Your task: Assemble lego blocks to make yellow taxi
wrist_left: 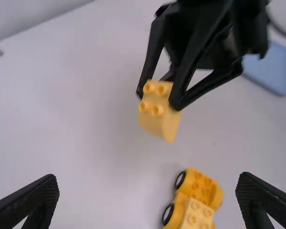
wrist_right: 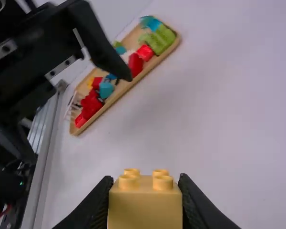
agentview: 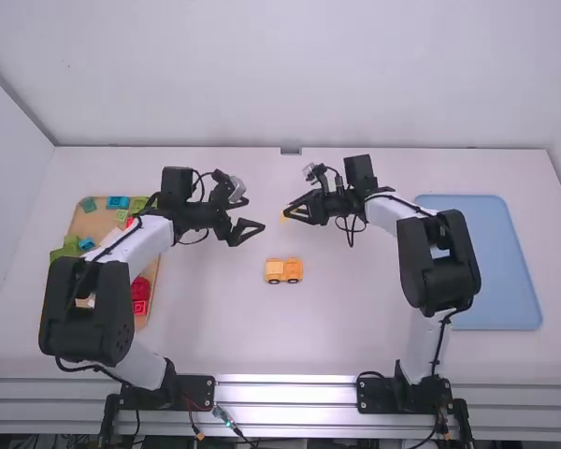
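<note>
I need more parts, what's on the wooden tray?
The tray shows red blocks, green blocks and blue blocks. In the high view, the left arm covers part of it; what lies beneath can't be seen there.

No legible text, label, brand, number or sign is observed in any of the three views.

Room around car (agentview: 283, 270) (the obstacle)
</note>
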Controlling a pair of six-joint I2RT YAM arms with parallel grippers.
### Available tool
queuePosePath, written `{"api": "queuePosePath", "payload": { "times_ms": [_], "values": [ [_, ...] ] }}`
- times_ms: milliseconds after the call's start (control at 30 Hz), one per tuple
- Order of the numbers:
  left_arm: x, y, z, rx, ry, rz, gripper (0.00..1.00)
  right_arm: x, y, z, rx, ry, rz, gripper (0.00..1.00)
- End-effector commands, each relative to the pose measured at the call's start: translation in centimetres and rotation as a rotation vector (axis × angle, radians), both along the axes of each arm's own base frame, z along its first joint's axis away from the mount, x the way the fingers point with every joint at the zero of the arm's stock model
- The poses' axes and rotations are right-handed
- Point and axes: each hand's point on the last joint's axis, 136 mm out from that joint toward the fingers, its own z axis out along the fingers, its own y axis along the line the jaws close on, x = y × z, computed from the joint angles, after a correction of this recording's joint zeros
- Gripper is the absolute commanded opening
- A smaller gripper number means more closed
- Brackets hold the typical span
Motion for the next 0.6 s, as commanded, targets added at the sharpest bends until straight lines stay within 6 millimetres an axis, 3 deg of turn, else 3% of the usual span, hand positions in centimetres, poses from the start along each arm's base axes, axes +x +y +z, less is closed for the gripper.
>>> {"api": "queuePosePath", "payload": {
  "times_ms": [0, 200, 400, 567],
  "values": [
    [-0.9, -1.4, 1.3, -0.104, 0.001, -0.11, 0.99, -1.5, 0.8, 0.9, 0.095, -0.093, 0.118, 0.27],
    [-1.1, -2.1, -0.2, -0.11, 0.074, -0.127, 0.99, -3.2, 2.0, 0.6, 0.103, -0.177, 0.197, 0.27],
    [-2.8, -2.3, -1.0, -0.114, 0.074, -0.216, 0.99, -3.3, 1.6, 0.8, 0.114, -0.187, 0.201, 0.22],
    [-2.8, -2.0, -2.1, -0.054, 0.074, -0.2, 0.99, -4.0, 1.4, 1.5, 0.17, -0.2, 0.234, 0.21]
  ]
}}
